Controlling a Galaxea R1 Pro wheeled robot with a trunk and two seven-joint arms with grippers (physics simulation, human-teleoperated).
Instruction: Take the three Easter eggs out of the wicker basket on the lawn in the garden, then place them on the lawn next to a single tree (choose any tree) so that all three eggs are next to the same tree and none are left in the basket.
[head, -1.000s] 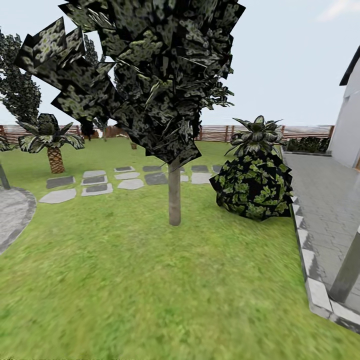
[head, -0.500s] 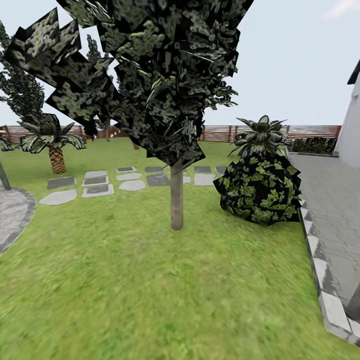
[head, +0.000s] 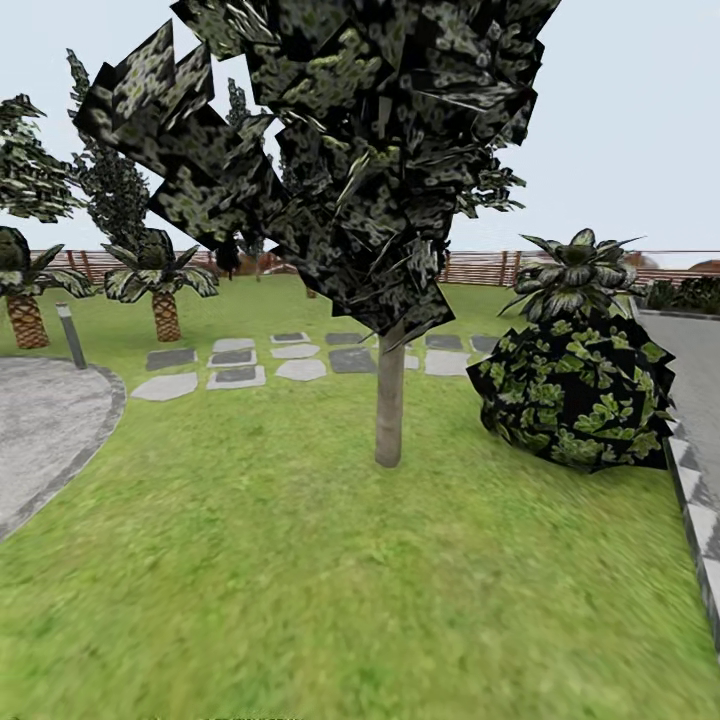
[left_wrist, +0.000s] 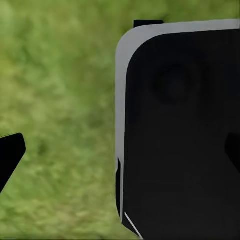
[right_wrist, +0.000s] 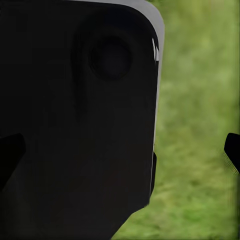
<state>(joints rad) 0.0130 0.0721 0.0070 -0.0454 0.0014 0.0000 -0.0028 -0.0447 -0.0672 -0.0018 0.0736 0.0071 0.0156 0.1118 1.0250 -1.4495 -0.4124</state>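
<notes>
The lawn (head: 300, 590) spreads wide and mottled green across the near ground and runs back to a brown slatted fence (head: 480, 266) at the far edge of the garden. A tree (head: 389, 410) stands on the grass a little right of the middle, its straight grey-brown trunk upright and its dark, flat-leaved crown spreading high above it. To the right of the trunk, near it but apart, sits a round leafy bush (head: 575, 390) with a spiky plant topping it. Beyond the bush, along the right edge, runs a grey paved patio (head: 700, 400) with a pale checked kerb. At the left a curved grey paved patch (head: 45, 425) meets the grass, and a short dark post (head: 71, 335) stands at its far side. A row of flat stepping stones (head: 240, 365) lies across the grass behind the tree. Two small palms (head: 160, 285) stand at the far left, with taller dark narrow trees (head: 110, 190) behind them.

In the left wrist view, blurred grass shows beside a big black panel with a grey rim (left_wrist: 180, 130); the left claw's (left_wrist: 120, 150) dark finger tips sit at opposite edges of the picture, spread wide apart with nothing between. In the right wrist view the right claw (right_wrist: 120, 150) is likewise spread and holds nothing.
</notes>
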